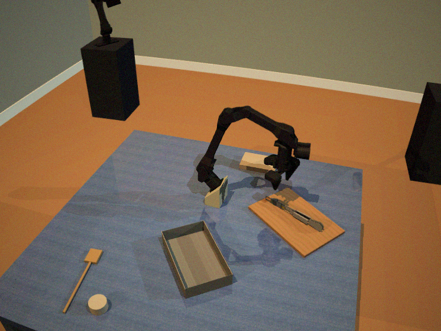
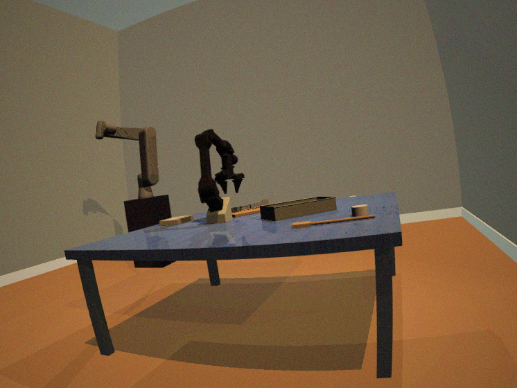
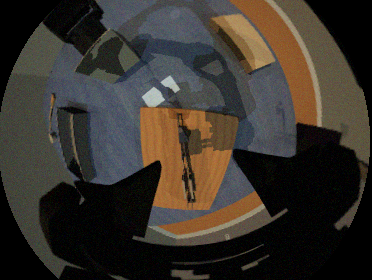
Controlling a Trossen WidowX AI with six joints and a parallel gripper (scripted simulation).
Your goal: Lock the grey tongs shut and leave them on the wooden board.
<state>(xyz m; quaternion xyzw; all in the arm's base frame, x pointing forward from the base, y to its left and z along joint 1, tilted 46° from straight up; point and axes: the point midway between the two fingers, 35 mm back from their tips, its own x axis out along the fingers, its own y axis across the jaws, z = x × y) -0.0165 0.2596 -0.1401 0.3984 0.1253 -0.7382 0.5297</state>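
Note:
The grey tongs lie lengthwise on the wooden board. Their two arms are close together, in a narrow shape; whether the lock inside the hinge is engaged cannot be seen. My gripper is wide open and empty, with the fingers pointing down. It hangs above the level of the tongs, clear of them. The roasting tin stands apart from the board, with no tongs across it.
A pale block lies behind the gripper. A wedge stands at the arm's base. A wooden spatula and a pale round block lie beyond the tin.

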